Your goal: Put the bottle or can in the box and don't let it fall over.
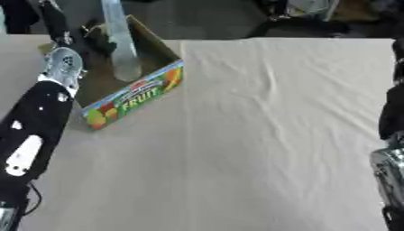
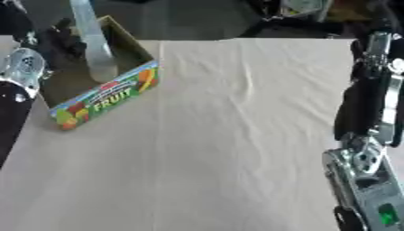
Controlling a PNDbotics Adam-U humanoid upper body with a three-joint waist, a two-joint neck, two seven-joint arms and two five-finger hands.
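Note:
A tall clear plastic bottle [image 1: 120, 43] stands on its base inside the open cardboard box [image 1: 134, 94] with FRUIT printed on its front, at the table's far left. The bottle's top runs out of the view. My left arm reaches up along the left edge, and my left hand [image 1: 93, 39] is at the bottle's left side at mid height, dark fingers curled against it. How far they wrap behind the bottle is hidden. My right hand [image 2: 377, 52] is held up at the right edge, far from the box, fingers straight and holding nothing.
A cream cloth [image 1: 268, 126] covers the table from the box to the right edge. The table's far edge [image 1: 284, 39] lies just behind the box, with dark floor and clutter beyond it.

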